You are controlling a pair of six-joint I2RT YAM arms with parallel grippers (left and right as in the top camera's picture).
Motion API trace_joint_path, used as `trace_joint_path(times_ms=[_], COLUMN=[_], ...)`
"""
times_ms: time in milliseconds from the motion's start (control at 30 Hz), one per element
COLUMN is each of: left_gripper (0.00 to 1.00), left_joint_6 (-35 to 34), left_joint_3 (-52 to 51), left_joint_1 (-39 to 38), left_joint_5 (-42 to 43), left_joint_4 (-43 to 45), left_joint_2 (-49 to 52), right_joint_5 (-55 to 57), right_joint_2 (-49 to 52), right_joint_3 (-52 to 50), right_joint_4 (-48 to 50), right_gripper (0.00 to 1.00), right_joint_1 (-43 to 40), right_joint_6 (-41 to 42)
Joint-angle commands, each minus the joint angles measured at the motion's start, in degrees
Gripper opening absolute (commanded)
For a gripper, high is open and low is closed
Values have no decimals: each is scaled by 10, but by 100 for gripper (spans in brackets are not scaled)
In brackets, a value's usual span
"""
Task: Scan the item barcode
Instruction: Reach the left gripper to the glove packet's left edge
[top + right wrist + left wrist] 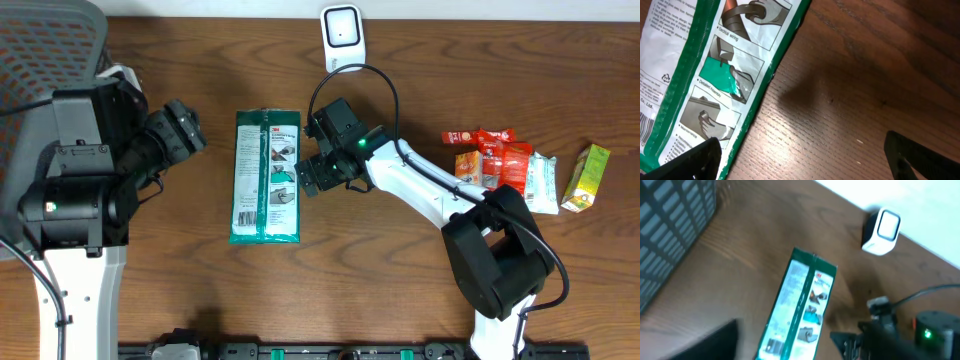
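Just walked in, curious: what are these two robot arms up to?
They're meant to scan a barcode. A green packet lies flat on the table, held by neither arm. The right gripper hangs open beside its right edge, likely about to grab it. The left gripper sits off to the left, touching nothing. The white scanner stands at the far edge.

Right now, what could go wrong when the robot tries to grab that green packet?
1. The green packet lies flat, so the open right gripper beside its edge might just push it away.
2. Its barcode faces up, not toward the white scanner, so a scan could miss unless it is tilted.
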Motion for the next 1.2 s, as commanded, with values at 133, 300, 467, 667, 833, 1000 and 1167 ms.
trace_joint_path(times_ms=[133,300,467,667,833,1000,1167], left_gripper=[8,7,8,8,7,8,8], left_joint_6=[-21,-30,-30,-14,-5,12,11], left_joint_3=[-63,-92,-93,-93,-93,-93,-93], left_joint_1=[-7,-31,-57,-61,-61,-63,-63], left_joint_5=[1,1,1,2,2,-6,-17], left_joint_4=[0,10,30,61,82,100,136], left_joint_2=[24,79,157,232,277,318,348], right_joint_5=[-15,-31,-43,-60,-180,-194,-194], right_joint_2=[-8,-9,-9,-9,-9,-8,-8], right_joint_3=[-3,-3,-3,-3,-3,-3,-5], right_joint_4=[-9,-6,-19,-19,-20,-20,-17], right_gripper=[99,99,99,87,67,61,60], right_joint_1=[9,9,8,1,-37,-64,-68], right_joint_6=[6,6,6,9,9,8,8])
